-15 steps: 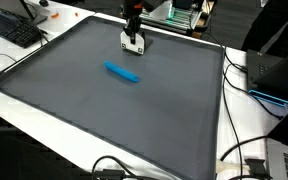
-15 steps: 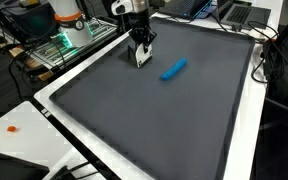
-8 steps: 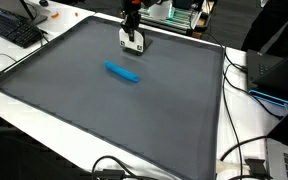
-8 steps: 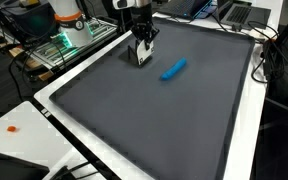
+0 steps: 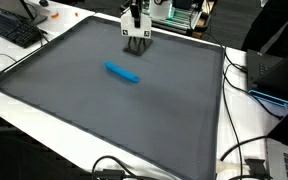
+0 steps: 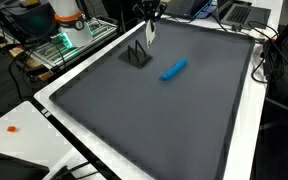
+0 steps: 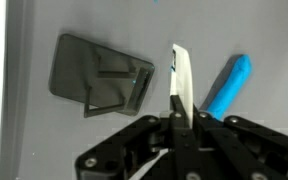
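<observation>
My gripper (image 5: pixel 135 22) is shut on a thin white flat piece (image 5: pixel 136 34) and holds it above the far part of the dark grey mat (image 5: pixel 104 110). In the wrist view the white piece (image 7: pixel 182 84) stands edge-on between the shut jaws of my gripper (image 7: pixel 180 112). A blue stick-shaped object (image 5: pixel 123 72) lies on the mat, closer to the mat's middle. It also shows in an exterior view (image 6: pixel 174 69) and in the wrist view (image 7: pixel 229 86), to the right of the white piece. A black stand is on the mat.
The mat lies on a white table (image 5: pixel 246 120). A black keyboard (image 5: pixel 14 28) is at the left, a laptop (image 5: pixel 287 160) and cables at the right. Lit equipment (image 6: pixel 69 38) stands beyond the mat's far edge. A small orange item (image 6: pixel 12 128) lies on the table.
My gripper has risen from the mat with the white piece in it. The blue object has not moved.
</observation>
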